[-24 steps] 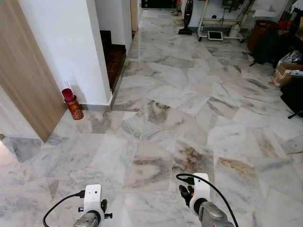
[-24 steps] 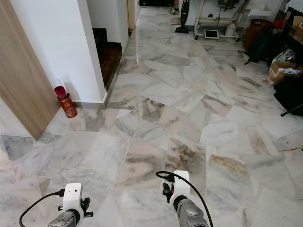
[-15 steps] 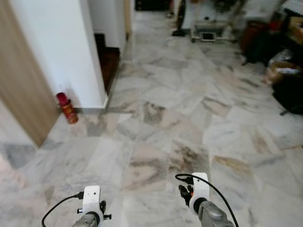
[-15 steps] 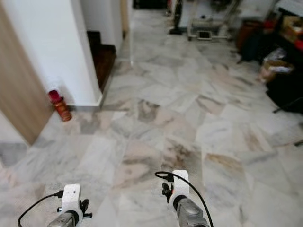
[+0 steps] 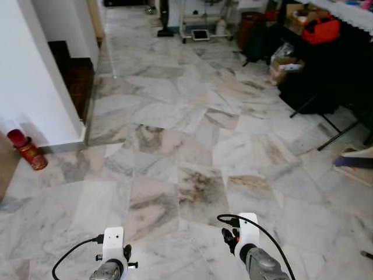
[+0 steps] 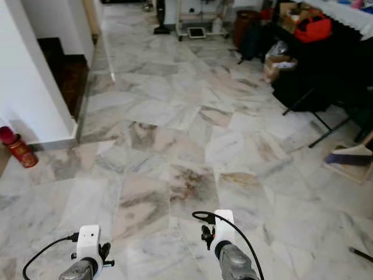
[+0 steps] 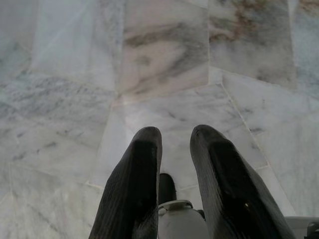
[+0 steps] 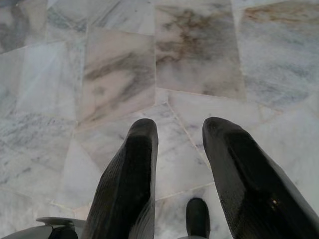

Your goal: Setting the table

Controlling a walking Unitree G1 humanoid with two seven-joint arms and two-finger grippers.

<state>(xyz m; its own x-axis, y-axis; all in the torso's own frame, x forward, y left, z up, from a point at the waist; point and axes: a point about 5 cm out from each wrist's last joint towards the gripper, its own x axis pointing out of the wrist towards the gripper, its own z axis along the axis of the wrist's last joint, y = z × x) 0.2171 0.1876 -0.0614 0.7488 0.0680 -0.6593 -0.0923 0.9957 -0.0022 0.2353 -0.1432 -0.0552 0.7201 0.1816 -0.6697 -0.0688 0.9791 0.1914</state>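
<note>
A table draped in black with a white lace cloth (image 5: 354, 11) stands at the far right, a red bag (image 5: 321, 29) beside it. No tableware is in view. My left arm (image 5: 112, 262) and right arm (image 5: 252, 254) hang low over the marble floor. In the left wrist view my left gripper (image 7: 175, 135) is open with nothing between its black fingers (image 7: 137, 174), only floor tiles beyond. My right gripper (image 8: 180, 128) is open and empty too, its fingers (image 8: 130, 169) wider apart above the tiles.
A white wall corner (image 5: 35, 81) and a red canister (image 5: 26, 153) are at the left, beside a dark wooden step (image 5: 73, 70). Cardboard boxes (image 5: 284, 69), a brown bin (image 5: 250, 26) and a dustpan (image 5: 354, 160) line the right. Open marble floor (image 5: 175, 134) lies ahead.
The camera has swung right: the wall and red canister slid left, the wooden panel mostly left the view, and the black-draped table came in at the right. Both arms hang as before.
</note>
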